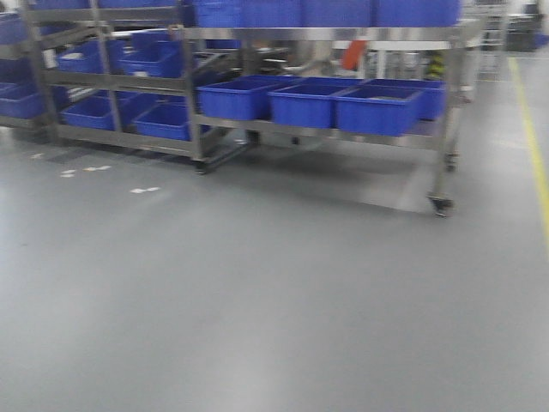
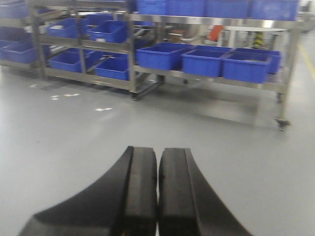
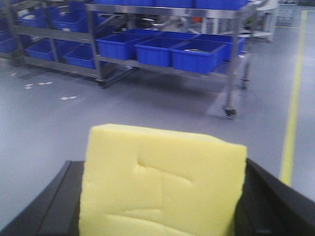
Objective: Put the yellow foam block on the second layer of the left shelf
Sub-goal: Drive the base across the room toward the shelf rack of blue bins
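Note:
The yellow foam block (image 3: 162,182) fills the lower part of the right wrist view, a pale yellow slab with creases on its face. My right gripper (image 3: 162,196) is shut on it, black fingers (image 3: 54,201) showing on both sides. My left gripper (image 2: 157,191) is shut and empty, its two black pads pressed together above the grey floor. The left shelf (image 1: 103,86), a steel rack with blue bins on several layers, stands far off at the upper left. Neither gripper shows in the front view.
A second wheeled steel rack (image 1: 343,103) with blue bins (image 1: 377,110) stands right of the left shelf. Grey floor (image 1: 257,292) lies between me and the racks. A yellow floor line (image 1: 536,146) runs along the right. White tape marks (image 1: 141,190) dot the floor.

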Robot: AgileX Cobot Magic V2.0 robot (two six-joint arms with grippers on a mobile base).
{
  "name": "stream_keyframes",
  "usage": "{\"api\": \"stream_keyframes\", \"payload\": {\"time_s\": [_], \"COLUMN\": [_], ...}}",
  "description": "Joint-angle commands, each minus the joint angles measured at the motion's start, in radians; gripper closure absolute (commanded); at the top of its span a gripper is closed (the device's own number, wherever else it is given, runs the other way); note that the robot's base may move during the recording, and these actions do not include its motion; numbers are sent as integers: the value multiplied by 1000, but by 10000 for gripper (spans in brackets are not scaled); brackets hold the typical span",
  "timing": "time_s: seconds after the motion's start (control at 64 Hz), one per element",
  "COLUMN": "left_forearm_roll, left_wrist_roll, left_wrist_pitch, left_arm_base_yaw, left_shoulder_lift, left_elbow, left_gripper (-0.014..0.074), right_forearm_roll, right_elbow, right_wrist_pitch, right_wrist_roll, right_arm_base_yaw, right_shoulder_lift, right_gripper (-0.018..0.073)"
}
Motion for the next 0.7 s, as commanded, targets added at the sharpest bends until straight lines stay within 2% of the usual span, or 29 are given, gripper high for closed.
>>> {"api": "stream_keyframes", "payload": {"time_s": [0.0, 0.688], "left_forearm_roll": [-7, -7], "left_wrist_roll": [-4, -4], "left_wrist_pitch": [-86, -86], "left_arm_base_yaw": [2, 2], "left_shoulder_lift": [-15, -15], "left_elbow": [28, 28], "left_gripper": [460, 460], "right_forearm_roll": [-18, -18], "right_elbow": [-25, -25], "right_wrist_pitch": [-86, -86], "right_wrist_roll": [-7, -7], "right_arm_base_yaw": [-6, -6], "right_shoulder_lift": [16, 16], "right_gripper": [292, 292]}}
